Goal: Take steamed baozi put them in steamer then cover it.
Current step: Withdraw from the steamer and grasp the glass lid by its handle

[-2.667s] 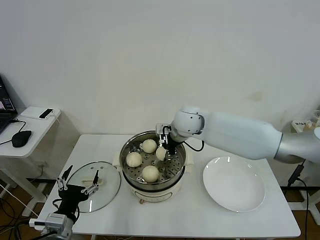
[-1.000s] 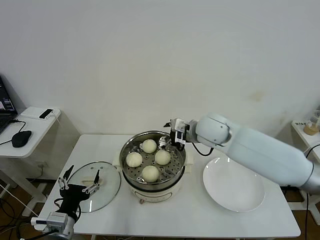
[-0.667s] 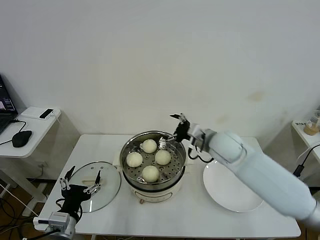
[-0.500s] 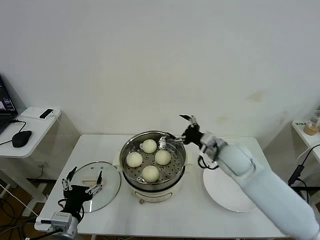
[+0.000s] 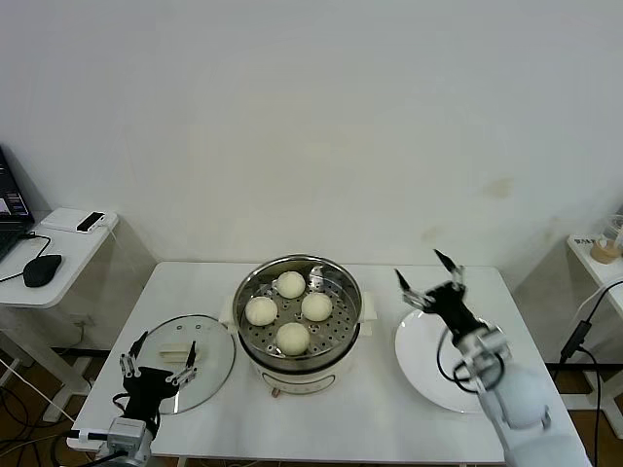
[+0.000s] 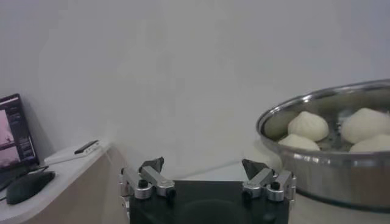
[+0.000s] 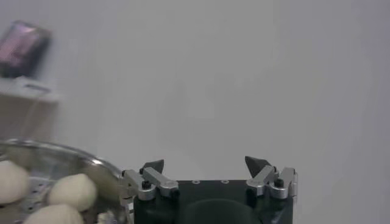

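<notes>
All four steamed baozi (image 5: 289, 309) are sitting in the steamer (image 5: 298, 318); right gripper (image 5: 429, 280), jaws apart, is hovering at three o'clock; left gripper (image 5: 158, 356), spread empty, is hanging over the cover (image 5: 187, 362) at nine, likely to lift it.

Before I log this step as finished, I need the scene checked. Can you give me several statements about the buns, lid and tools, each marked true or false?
1. All four steamed baozi sit inside the steamer. True.
2. The cover is on the steamer. False: it lies on the table to the steamer's left, beside it.
3. The right tool holds a bun. False: it is open and empty, above the white plate.
4. The left tool is open, at the near edge of the cover. True.
5. A bun remains on the white plate. False: the plate holds none.
</notes>
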